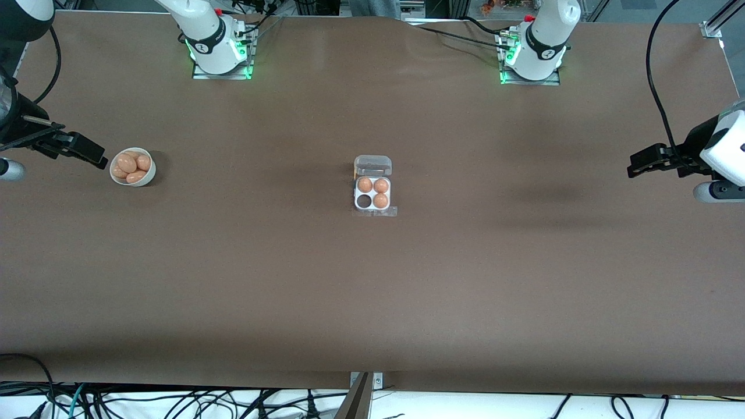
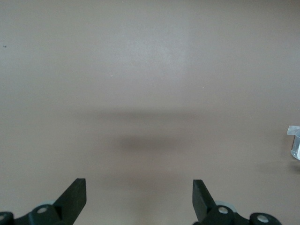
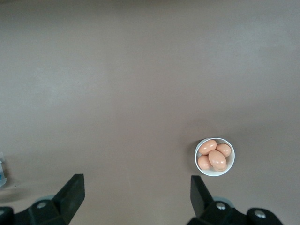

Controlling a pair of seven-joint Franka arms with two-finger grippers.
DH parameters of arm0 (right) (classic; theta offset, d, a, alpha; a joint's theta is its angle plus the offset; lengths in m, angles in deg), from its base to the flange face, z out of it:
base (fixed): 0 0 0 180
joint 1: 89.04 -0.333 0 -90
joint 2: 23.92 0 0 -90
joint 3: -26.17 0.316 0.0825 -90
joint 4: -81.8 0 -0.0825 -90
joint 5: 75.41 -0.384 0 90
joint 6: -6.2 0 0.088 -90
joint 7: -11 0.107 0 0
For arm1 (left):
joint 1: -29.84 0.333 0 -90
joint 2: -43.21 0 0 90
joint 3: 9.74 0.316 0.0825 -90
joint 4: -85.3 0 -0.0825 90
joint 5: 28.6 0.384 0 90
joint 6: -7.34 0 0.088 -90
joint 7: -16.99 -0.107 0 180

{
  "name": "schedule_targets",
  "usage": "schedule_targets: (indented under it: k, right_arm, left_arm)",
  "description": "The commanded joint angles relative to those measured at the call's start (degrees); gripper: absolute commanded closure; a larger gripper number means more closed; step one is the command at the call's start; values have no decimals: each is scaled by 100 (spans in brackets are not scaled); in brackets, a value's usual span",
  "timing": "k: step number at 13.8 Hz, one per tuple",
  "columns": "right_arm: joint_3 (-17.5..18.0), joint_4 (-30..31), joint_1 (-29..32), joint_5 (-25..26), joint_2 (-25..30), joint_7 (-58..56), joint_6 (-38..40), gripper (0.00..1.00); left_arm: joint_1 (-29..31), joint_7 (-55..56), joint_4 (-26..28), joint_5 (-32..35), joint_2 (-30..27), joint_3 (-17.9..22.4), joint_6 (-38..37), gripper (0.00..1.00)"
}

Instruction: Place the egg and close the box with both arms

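Brown matte table (image 1: 372, 291), clear square box (image 1: 373, 186)

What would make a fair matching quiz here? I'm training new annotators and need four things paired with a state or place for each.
Things:
1. box
2. white bowl
3. left gripper
4. right gripper

States or places:
A. open, beside the bowl
B. lid up, three cells filled, one empty
C. open, over bare table at the left arm's end
D. holds five eggs

Pairs: 1-B, 2-D, 3-C, 4-A
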Motion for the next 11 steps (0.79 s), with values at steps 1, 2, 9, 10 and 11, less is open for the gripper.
schedule_targets:
  k: [1,2,9,10,11]
  right_arm:
    - [28,161,57,-41,186,-111,4,0]
    - [28,161,57,-41,186,-111,13,0]
    - [28,161,57,-41,186,-111,22,0]
    - [28,161,57,-41,186,-111,31,0]
    - [28,161,57,-41,186,-111,31,0]
  left_arm:
    - [22,-118,-108,188,114,-27,-45,0]
    - [31,-126,-108,188,114,-27,-44,0]
    - [22,-118,-108,153,193,-27,-36,0]
    - [22,-118,-108,144,193,-27,-36,0]
    - [31,-118,-108,153,193,-27,-36,0]
